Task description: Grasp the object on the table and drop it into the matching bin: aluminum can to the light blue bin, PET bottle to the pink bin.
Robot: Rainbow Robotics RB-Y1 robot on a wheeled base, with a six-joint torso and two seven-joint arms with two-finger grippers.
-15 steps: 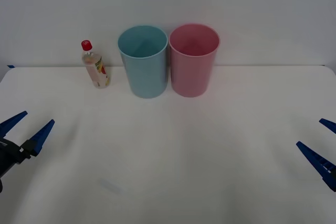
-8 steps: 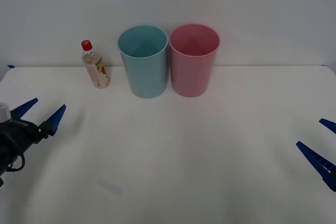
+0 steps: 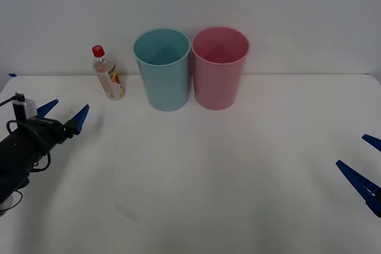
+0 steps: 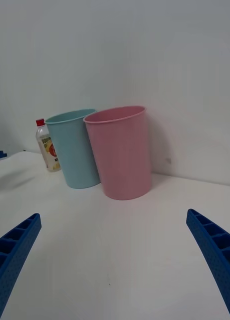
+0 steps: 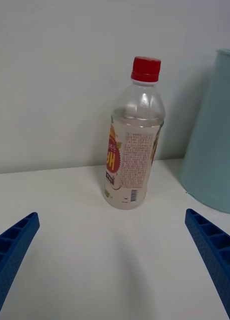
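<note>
The PET bottle (image 3: 108,74) stands upright near the back edge of the white tabletop (image 3: 202,171), red cap on top and its yellow-orange label facing partly toward the robot. Just to its right, as the robot faces it, stands the light blue bin (image 3: 162,69), with a narrow strip of bare tabletop between bottle and bin; in the left wrist view the bin's wall rises close beside the bottle (image 5: 132,135) without touching it. The pink bin (image 3: 219,67) stands on the far side of the blue one, the two bins side by side, touching or nearly so at their rims, both upright with open mouths. A plain pale wall runs right behind all three. The left hand (image 3: 62,115) hovers over the tabletop in front of and to the left of the bottle, its blue fingers spread wide and aimed toward it, with nothing lying in the open stretch between them. The right hand (image 3: 363,168) is raised at the far right edge of the tabletop, well apart from the bins, its fingers likewise spread wide and holding nothing.
</note>
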